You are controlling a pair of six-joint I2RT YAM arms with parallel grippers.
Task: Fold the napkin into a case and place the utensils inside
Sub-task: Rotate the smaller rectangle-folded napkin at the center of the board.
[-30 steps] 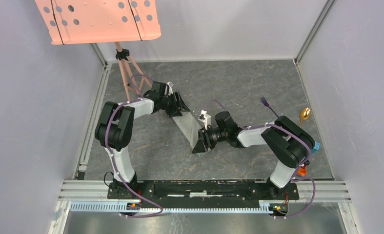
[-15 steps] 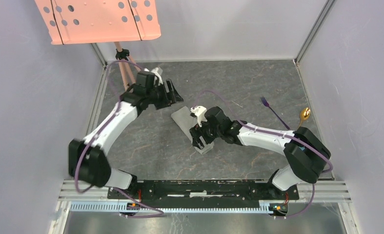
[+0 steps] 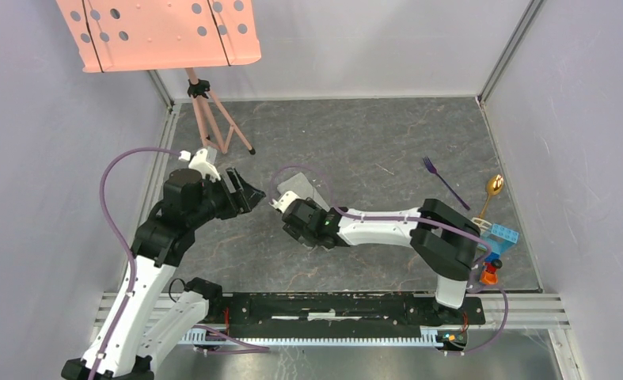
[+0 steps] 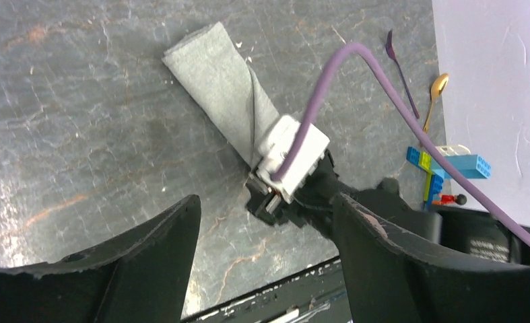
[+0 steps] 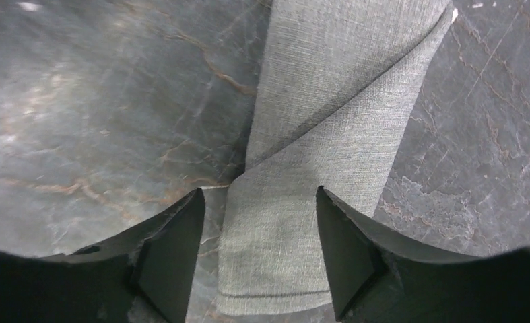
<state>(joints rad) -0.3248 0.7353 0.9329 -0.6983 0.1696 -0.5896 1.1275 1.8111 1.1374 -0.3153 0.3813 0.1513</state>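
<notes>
The napkin [image 3: 298, 188] lies on the dark table as a narrow folded grey strip with a diagonal flap; it also shows in the left wrist view [image 4: 211, 70] and the right wrist view [image 5: 329, 128]. My right gripper [image 3: 289, 214] is open, and its fingers [image 5: 174, 235] straddle the strip's near end without pinching it. My left gripper [image 3: 247, 194] is open and empty, left of the napkin and apart from it. The purple fork [image 3: 439, 176] and the gold-bowled spoon [image 3: 493, 187] lie at the far right, also seen from the left wrist as fork [image 4: 401, 64] and spoon [image 4: 438, 86].
A salmon-pink perforated panel [image 3: 157, 32] stands on a tripod [image 3: 213, 119] at the back left. Toy blocks [image 3: 498, 237] sit by the right arm's elbow. Walls close in the table on three sides. The right arm's purple cable [image 4: 356, 87] arcs over the napkin.
My left arm let go of the napkin's far end and drew back to the left and nearer. My right gripper moved slightly toward the back over the napkin, which now lies flat as a strip.
</notes>
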